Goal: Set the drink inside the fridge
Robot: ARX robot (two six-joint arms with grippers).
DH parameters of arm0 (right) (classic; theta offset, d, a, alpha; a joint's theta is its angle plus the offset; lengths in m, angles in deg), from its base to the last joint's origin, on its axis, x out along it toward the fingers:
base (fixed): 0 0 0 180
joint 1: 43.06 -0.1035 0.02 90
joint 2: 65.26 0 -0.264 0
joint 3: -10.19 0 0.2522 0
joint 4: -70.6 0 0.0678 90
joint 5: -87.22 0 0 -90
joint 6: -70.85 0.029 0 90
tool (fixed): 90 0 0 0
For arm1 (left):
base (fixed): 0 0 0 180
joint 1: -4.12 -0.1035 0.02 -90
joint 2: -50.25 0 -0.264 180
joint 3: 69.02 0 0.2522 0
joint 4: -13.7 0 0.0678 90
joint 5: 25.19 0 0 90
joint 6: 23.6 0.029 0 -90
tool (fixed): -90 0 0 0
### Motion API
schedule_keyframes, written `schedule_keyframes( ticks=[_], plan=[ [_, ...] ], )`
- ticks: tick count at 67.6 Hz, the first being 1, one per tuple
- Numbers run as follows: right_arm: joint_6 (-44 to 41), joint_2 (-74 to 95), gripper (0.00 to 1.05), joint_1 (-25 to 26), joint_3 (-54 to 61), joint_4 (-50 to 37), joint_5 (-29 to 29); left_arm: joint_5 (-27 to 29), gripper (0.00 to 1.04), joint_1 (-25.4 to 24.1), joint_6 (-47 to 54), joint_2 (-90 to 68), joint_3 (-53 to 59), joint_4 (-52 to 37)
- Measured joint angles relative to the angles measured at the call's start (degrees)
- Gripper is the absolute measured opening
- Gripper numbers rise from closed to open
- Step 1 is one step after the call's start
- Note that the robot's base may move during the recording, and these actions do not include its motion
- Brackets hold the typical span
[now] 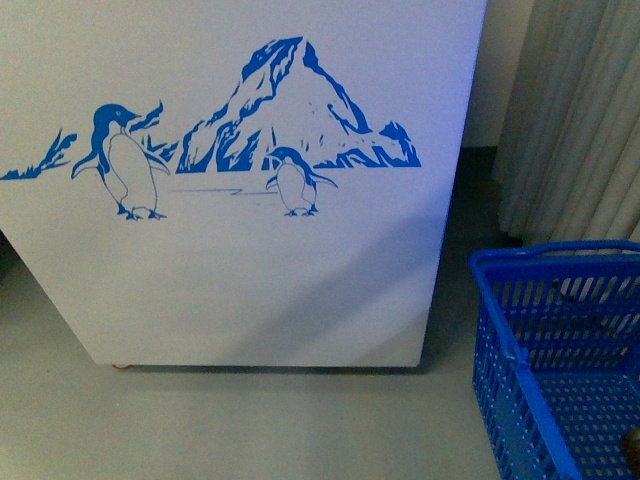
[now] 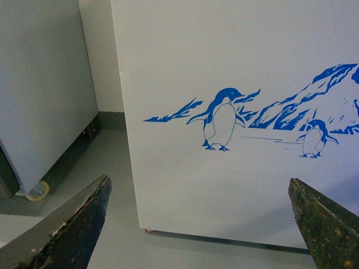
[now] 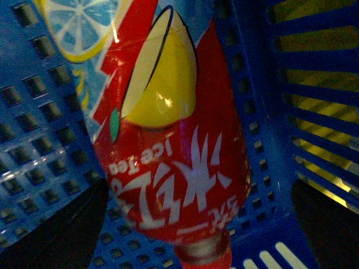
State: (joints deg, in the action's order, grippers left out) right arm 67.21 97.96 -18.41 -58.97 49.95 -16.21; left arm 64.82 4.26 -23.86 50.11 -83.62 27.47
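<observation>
My left gripper [image 2: 197, 180] gapes idle, and my right gripper [image 3: 196, 190], spread wide around the ice tea bottle [image 3: 174, 168] by the blue basket [image 3: 39, 145] wall, may squirt that slick bottle loose on closing.

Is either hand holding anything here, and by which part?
Nothing is held. The left hand is open and empty; the right hand straddles the bottle in the basket, not closed on it.

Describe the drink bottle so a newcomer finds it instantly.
Start at the white penguin-graphic fridge; the blue mesh basket stands on the floor to its right. The drink bottle is inside it. Its red label with a yellow lemon and white "ice Tea" lettering marks it out.
</observation>
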Motion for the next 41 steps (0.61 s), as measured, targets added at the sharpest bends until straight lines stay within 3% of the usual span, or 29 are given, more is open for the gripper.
schedule_keyframes(
  ticks=[19, 41],
  plan=[
    [-1.75, 5.88, 0.96, 1.16, -7.91, 3.34, 0.52, -0.02, 0.97, 0.00, 0.00, 0.00, 0.00, 0.00],
    [0.13, 3.04, 0.58, -0.42, -5.38, 2.73, 4.17, 0.00, 0.97, 0.00, 0.00, 0.00, 0.00, 0.00]
  ],
)
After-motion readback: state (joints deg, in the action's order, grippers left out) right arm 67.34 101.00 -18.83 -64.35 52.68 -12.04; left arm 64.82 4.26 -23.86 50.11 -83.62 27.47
